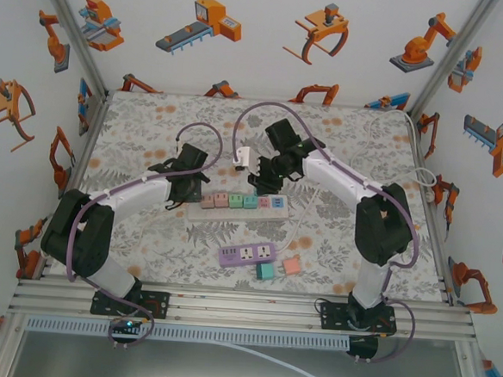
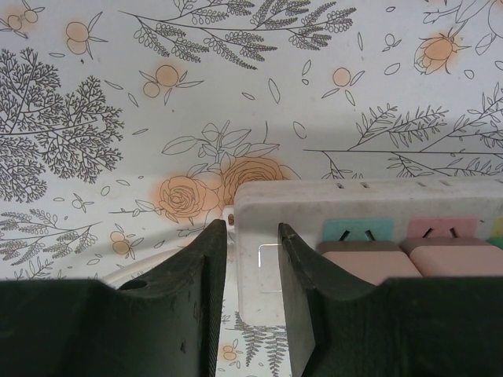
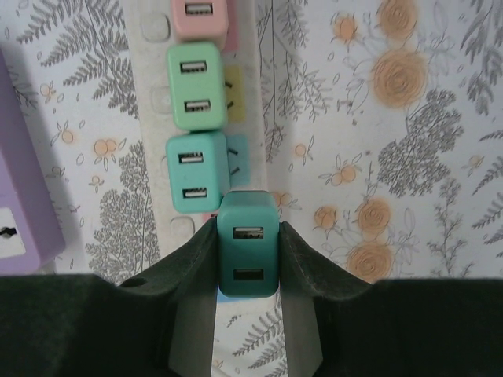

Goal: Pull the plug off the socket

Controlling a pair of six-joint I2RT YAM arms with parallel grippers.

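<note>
A white power strip (image 1: 278, 209) lies across the middle of the table with several coloured plugs in its sockets. My right gripper (image 3: 247, 226) is shut on a dark teal plug (image 3: 247, 255), one finger on each side. This plug stands nearer the camera than its neighbours, a lighter teal plug (image 3: 196, 171) and a green plug (image 3: 196, 85). Its prongs are hidden. My left gripper (image 2: 253, 236) is opening around the strip's left end (image 2: 259, 208), beside a teal socket (image 2: 357, 229). From above, the left gripper (image 1: 202, 185) and the right gripper (image 1: 265, 185) sit at opposite parts of the strip.
A purple power strip (image 1: 247, 255) lies nearer the arms, with a salmon plug (image 1: 291, 265) and a teal plug (image 1: 265, 271) loose beside it. The white piece behind the strip is the camera mount on my right gripper. The walls of the enclosure ring the patterned mat.
</note>
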